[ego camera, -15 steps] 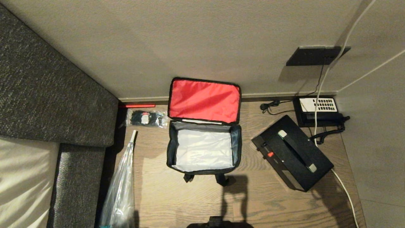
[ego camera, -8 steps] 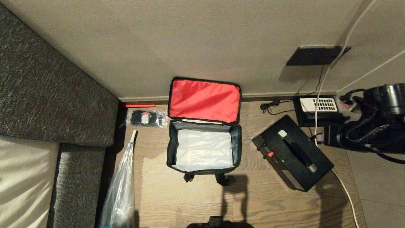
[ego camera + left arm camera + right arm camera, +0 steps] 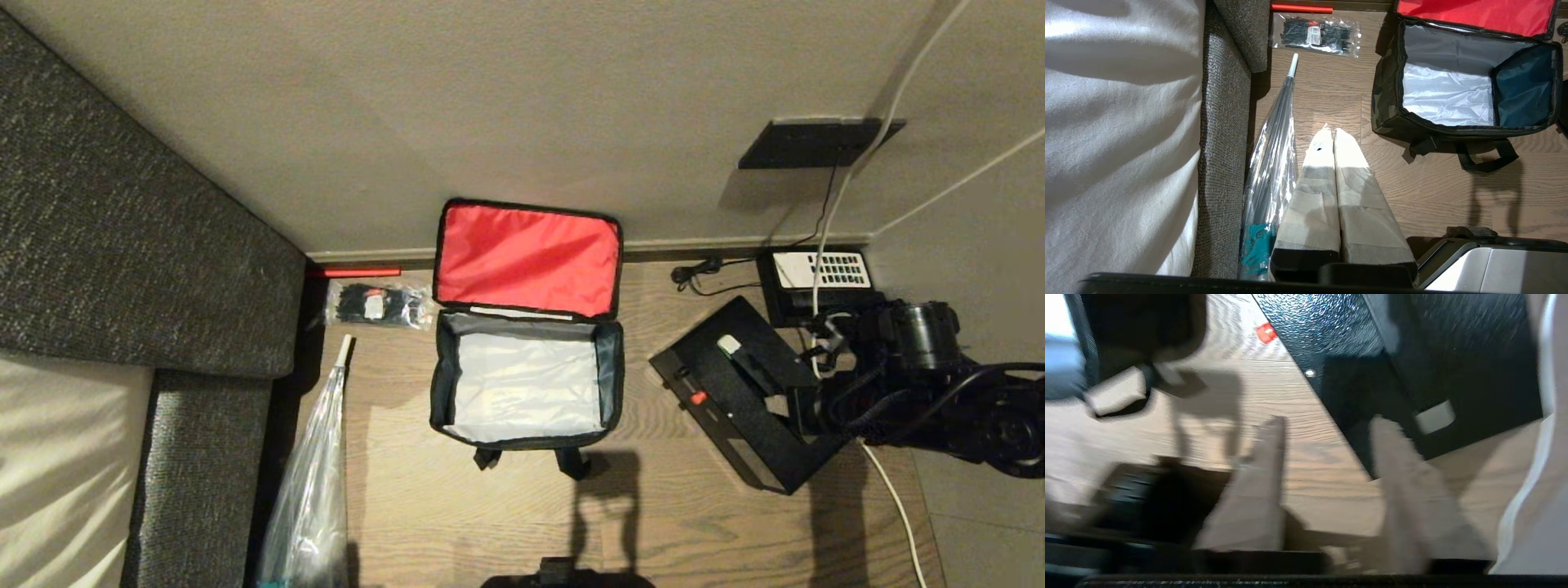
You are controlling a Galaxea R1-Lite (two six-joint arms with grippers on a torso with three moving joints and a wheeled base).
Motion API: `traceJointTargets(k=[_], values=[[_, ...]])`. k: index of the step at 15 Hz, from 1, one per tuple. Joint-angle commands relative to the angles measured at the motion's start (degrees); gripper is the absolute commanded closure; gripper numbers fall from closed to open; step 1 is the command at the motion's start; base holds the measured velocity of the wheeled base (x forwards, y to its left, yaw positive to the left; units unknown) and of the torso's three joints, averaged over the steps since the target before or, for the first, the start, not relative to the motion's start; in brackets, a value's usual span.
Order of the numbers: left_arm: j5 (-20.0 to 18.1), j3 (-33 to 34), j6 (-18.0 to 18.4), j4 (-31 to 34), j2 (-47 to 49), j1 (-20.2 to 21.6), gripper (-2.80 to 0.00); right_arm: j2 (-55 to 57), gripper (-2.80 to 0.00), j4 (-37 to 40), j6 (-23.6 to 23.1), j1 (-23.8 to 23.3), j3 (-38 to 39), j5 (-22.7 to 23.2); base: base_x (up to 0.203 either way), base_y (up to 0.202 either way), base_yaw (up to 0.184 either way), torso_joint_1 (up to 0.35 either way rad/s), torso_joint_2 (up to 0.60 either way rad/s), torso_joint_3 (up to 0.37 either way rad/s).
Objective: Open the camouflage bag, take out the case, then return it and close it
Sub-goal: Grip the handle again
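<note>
change: a sec ago no arm was in head view; now our right gripper (image 3: 1327, 428) hung over the case (image 3: 735, 392), fingers apart, nothing held.
meaning: prob lining up to put it back.
bag: camouflage bag (image 3: 608, 367) sat open, empty; case on floor beside it.
hidden: arm covered case's near end; wrist view smeary, contact unclear.
left gripper (image 3: 1333, 136): fingers together, parked.

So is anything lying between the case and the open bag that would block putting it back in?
Nothing visible does. The case lies on the floor right of the camouflage bag, with bare wood between them. The bag's lid is flipped back and the inside looks empty. The right gripper, open, is at the case's near end.
</note>
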State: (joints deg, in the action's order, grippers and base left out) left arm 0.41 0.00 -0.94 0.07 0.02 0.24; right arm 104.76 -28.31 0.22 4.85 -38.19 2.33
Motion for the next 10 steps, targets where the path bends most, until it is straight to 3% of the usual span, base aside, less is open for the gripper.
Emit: traceJointTargets(k=[1,4,8,10], values=[[0.02,0.18,-0.11,0.01,-0.11,0.02,0.00,1.49,-2.80,-0.57,-7.35,-0.01,0.37,-1.53,0.000,0.000,0.000,0.000,0.00,0.000],[0.02,0.18,-0.03,0.01,-0.11,0.02,0.00,3.30,-2.80,-4.60,-17.51,0.19,-0.15,-8.66,0.000,0.000,0.000,0.000,0.00,0.000],[0.02,0.18,-0.03,0.01,-0.11,0.02,0.00,7.26,-2.80,-18.29,-34.25,0.72,3.72,-10.99,0.000,0.000,0.000,0.000,0.00,0.000],[0.02,0.18,-0.03,0.01,-0.11,0.02,0.00,9.31,-2.80,-21.90,-37.46,0.82,3.91,-18.30,0.000,0.000,0.000,0.000,0.00,0.000]])
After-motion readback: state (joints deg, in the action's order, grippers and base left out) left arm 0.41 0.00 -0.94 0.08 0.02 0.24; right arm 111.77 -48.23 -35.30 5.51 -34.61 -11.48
